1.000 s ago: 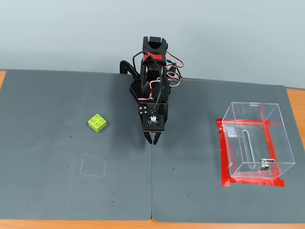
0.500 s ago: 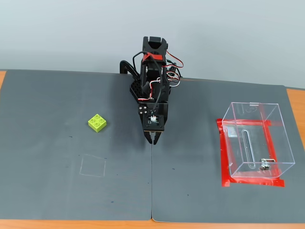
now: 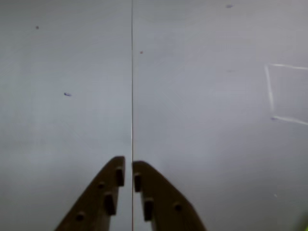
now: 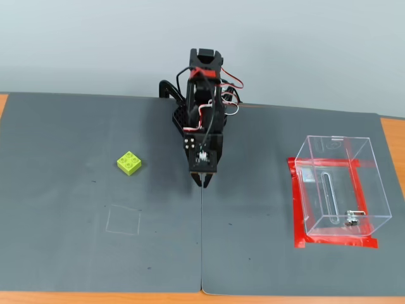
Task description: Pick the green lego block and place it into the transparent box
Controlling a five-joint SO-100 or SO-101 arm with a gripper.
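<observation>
The green lego block (image 4: 129, 163) lies on the dark mat at the left in the fixed view, studs up. The transparent box (image 4: 339, 185) stands at the right on a red tape outline, open-topped, with a small metal latch near its front. My gripper (image 4: 202, 183) hangs over the seam between the two mats, between block and box, well clear of both. In the wrist view the two fingers (image 3: 108, 192) nearly touch at the tips, and my gripper (image 3: 128, 166) is shut with nothing in it. Only a faint green blur shows at the wrist view's bottom right corner.
A faint chalk square (image 4: 123, 220) is drawn on the mat below the block; it also shows as a chalk square (image 3: 286, 94) in the wrist view. The arm's base (image 4: 201, 88) stands at the mat's far edge. Orange table edge (image 4: 392, 136) shows at the right.
The arm has shifted slightly: the gripper head sits a little higher and further back than before. Block and box have not moved.
</observation>
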